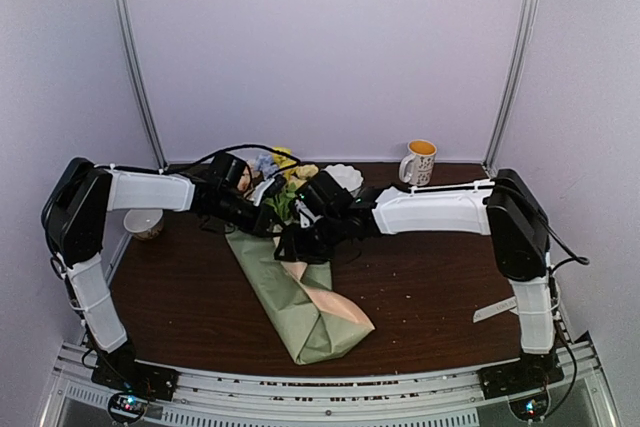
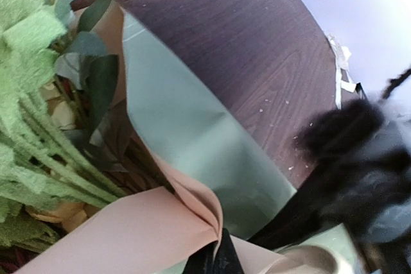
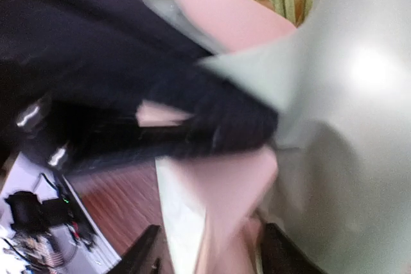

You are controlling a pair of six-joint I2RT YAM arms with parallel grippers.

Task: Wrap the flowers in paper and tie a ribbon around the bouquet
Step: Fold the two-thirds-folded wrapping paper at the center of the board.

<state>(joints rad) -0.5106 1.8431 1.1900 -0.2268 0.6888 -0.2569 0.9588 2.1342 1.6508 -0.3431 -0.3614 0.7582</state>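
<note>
Sage-green and peach paper [image 1: 292,299]; dark brown woodgrain table [image 1: 430,287].

white mug [image 1: 418,162], small bowl [image 1: 143,222], dark table [image 1: 440,277]

Found paper [image 1: 300,307] lying on table [image 1: 440,287] at centre, flowers [image 1: 285,172] at its 12 o'clock end; dish [image 1: 345,177] just right of them, mug [image 1: 418,162] toward 1 o'clock, bowl [image 1: 145,223] at 9 o'clock.
</note>
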